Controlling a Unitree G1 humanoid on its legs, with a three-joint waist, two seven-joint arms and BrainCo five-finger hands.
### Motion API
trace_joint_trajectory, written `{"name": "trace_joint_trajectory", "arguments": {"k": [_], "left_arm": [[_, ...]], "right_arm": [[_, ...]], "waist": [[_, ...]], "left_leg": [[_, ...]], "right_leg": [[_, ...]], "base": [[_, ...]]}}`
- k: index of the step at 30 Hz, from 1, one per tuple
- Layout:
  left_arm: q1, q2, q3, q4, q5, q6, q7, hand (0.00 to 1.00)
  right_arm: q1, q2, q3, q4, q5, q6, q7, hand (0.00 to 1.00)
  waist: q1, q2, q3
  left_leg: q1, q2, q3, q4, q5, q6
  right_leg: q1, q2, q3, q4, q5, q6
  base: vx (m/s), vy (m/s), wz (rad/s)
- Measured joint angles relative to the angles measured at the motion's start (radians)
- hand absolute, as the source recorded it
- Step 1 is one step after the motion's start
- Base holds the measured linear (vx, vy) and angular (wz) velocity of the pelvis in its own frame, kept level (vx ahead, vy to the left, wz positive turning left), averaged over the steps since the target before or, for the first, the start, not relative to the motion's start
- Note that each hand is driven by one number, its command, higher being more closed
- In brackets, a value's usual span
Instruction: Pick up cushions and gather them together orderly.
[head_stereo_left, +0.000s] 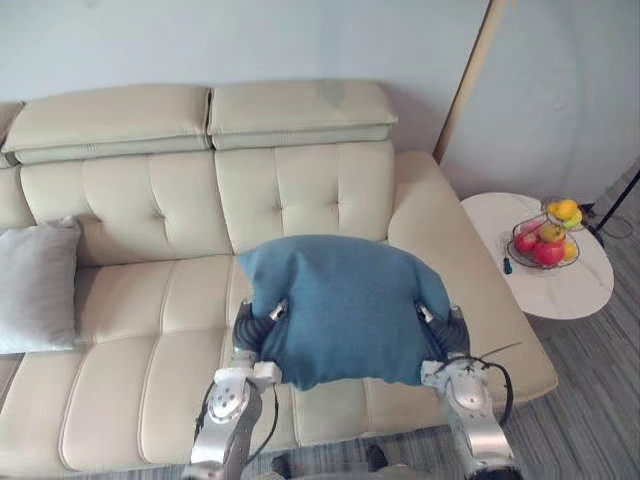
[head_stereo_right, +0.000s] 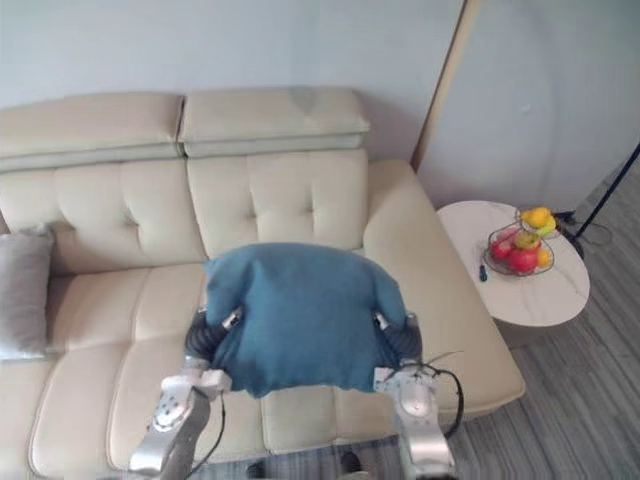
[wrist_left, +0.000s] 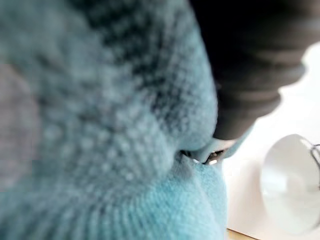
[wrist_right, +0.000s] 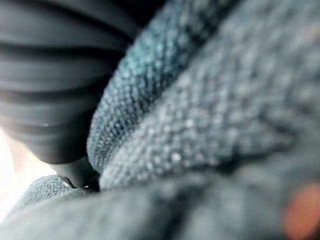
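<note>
Cushion (head_stereo_left: 345, 300) of blue cloth is between left hand (head_stereo_left: 252, 328) and right hand (head_stereo_left: 452, 332), and both grip it.

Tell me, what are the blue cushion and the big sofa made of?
The blue cushion: soft woven or knitted cloth, matte; close up, the wrist views show tiny bumpy threads. The sofa: looks like smooth cream leather or a fake leather, with a slight sheen, stitched panels and button dimples; I cannot tell which.

Both arms reaching forward, left hand (head_stereo_left: 252, 327) and right hand (head_stereo_left: 451, 331) level, set well apart
</note>
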Motion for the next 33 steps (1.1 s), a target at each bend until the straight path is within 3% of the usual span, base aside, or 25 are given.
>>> {"name": "trace_joint_trajectory", "arguments": {"k": [5,11,15,16,17,24,28,30,33], "left_arm": [[-0.208,0.01,0.009,0.033,0.006,-0.003,0.078,1.0],[-0.695,0.102,0.02,0.228,0.007,-0.013,0.179,1.0],[-1.011,0.163,0.05,0.384,0.013,-0.044,0.217,1.0],[-1.102,0.178,0.067,0.433,0.02,-0.049,0.226,1.0],[-1.174,0.198,0.084,0.475,0.027,-0.052,0.231,0.0],[-1.386,0.206,0.161,0.718,0.077,-0.037,0.292,0.0],[-1.403,0.194,0.169,0.827,0.069,-0.01,0.251,0.0],[-1.403,0.166,0.21,0.852,0.061,0.009,0.23,0.0],[-1.394,0.111,0.262,0.853,0.046,0.028,0.213,0.0]], "right_arm": [[-0.181,-0.012,0.001,0.002,-0.001,0.023,-0.084,1.0],[-0.569,-0.071,-0.042,0.022,-0.009,0.041,-0.217,1.0],[-0.919,-0.141,-0.072,0.188,-0.045,0.039,-0.283,1.0],[-1.012,-0.157,-0.08,0.236,-0.05,0.038,-0.304,0.0],[-1.098,-0.161,-0.096,0.283,-0.063,0.037,-0.321,0.0],[-1.38,-0.191,-0.139,0.554,-0.075,0.042,-0.385,0.0],[-1.411,-0.191,-0.149,0.694,0.028,0.048,-0.342,0.0],[-1.39,-0.196,-0.149,0.698,0.084,0.06,-0.314,0.0],[-1.325,-0.192,-0.143,0.677,0.149,0.071,-0.268,0.0]], "waist": [[0.005,0.007,0.061],[0.012,0.014,0.133],[0.0,0.048,0.2],[-0.001,0.056,0.231],[-0.003,0.059,0.255],[-0.005,0.089,0.339],[-0.002,0.09,0.344],[0.001,0.088,0.352],[0.025,0.089,0.388]], "left_leg": [[-0.107,0.0,0.014,-0.012,0.038,0.013],[-0.255,0.001,0.002,-0.014,0.093,0.021],[-0.296,-0.008,-0.021,-0.098,0.169,0.027],[-0.314,-0.01,-0.033,-0.099,0.179,0.027],[-0.333,-0.009,-0.04,-0.099,0.187,0.027],[-0.434,-0.004,-0.114,-0.099,0.216,0.013],[-0.49,-0.001,-0.124,-0.099,0.218,0.013],[-0.51,-0.004,-0.134,-0.099,0.233,-0.009],[-0.534,0.008,-0.139,-0.099,0.237,-0.015]], "right_leg": [[-0.116,-0.005,0.009,0.013,0.038,0.008],[-0.271,-0.004,-0.006,0.043,0.069,0.011],[-0.323,0.002,-0.025,0.014,0.108,0.015],[-0.33,0.002,-0.032,-0.003,0.122,0.013],[-0.339,0.002,-0.037,-0.02,0.137,0.015],[-0.4,0.002,-0.09,-0.047,0.153,0.012],[-0.444,-0.003,-0.106,-0.052,0.153,0.012],[-0.461,-0.007,-0.109,-0.051,0.152,0.012],[-0.496,0.006,-0.108,-0.033,0.151,0.009]], "base": [[-0.09,-0.001,-0.03],[-0.07,0.004,0.07],[-0.04,0.007,0.15],[-0.02,0.022,0.19],[-0.04,0.015,0.15],[-0.02,-0.003,0.2],[0.0,0.019,0.1],[0.01,0.026,0.09],[0.0,0.024,-0.03]]}}
